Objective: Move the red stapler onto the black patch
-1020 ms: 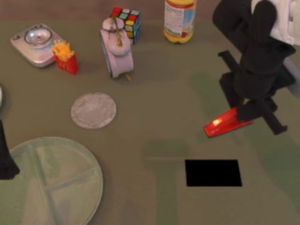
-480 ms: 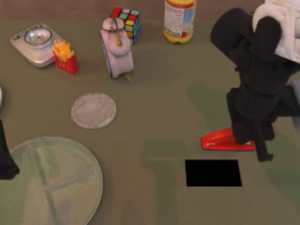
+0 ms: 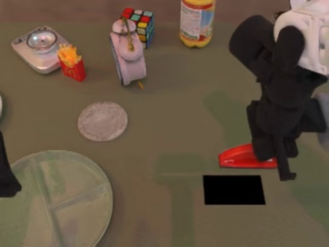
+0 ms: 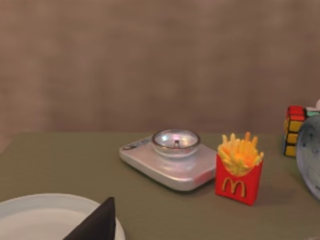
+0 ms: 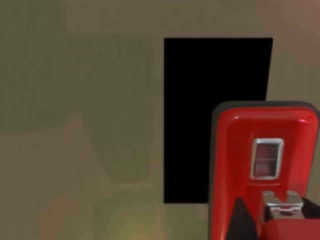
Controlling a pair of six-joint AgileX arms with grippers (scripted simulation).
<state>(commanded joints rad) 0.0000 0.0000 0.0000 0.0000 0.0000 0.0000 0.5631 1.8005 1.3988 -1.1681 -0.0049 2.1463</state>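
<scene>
Far to the left of the black patch (image 3: 234, 189), the left pincer (image 3: 7, 177) sits parked at the bench (image 3: 175, 103) edge, and I cannot tell how its fingers stand. The right pincer (image 3: 272, 154) stays clamped on the red stapler (image 3: 241, 157), which has drifted closer and now hangs just beyond the patch's far edge, so the drop looks near. The stapler is a glossy plastic wedge; the patch is a flat, featureless rectangle.

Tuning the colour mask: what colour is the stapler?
Bright glossy red stapler, with a silver metal insert; clearest in the right wrist view.
</scene>
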